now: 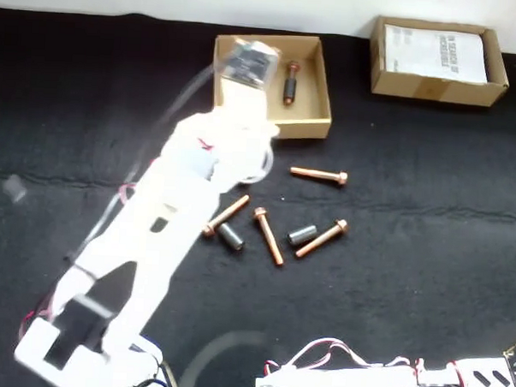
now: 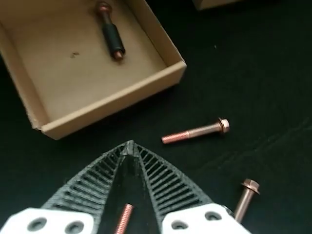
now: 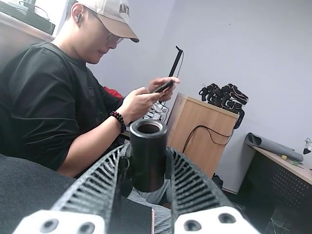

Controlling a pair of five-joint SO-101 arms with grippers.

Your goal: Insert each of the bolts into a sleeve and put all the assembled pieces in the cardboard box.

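Observation:
The open cardboard box [image 1: 305,125] holds one assembled bolt-and-sleeve piece [image 1: 291,83], which also lies in the box [image 2: 112,105] as a dark sleeve on a copper bolt [image 2: 109,31]. My left gripper [image 2: 130,146] is shut and empty, hovering just in front of the box's near wall. Several loose copper bolts lie on the black cloth: one [image 1: 319,174] to the right, others [image 1: 226,215], [image 1: 269,236], [image 1: 322,237] lower down. Two loose sleeves [image 1: 230,237], [image 1: 302,235] lie among them. My right gripper [image 3: 147,148] is shut on an upright black sleeve [image 3: 147,141].
A second cardboard box [image 1: 391,79] with a printed sheet in it stands at the back right. The white left arm [image 1: 181,199] stretches from the front left toward the box. The right arm's base [image 1: 387,383] sits at the front edge.

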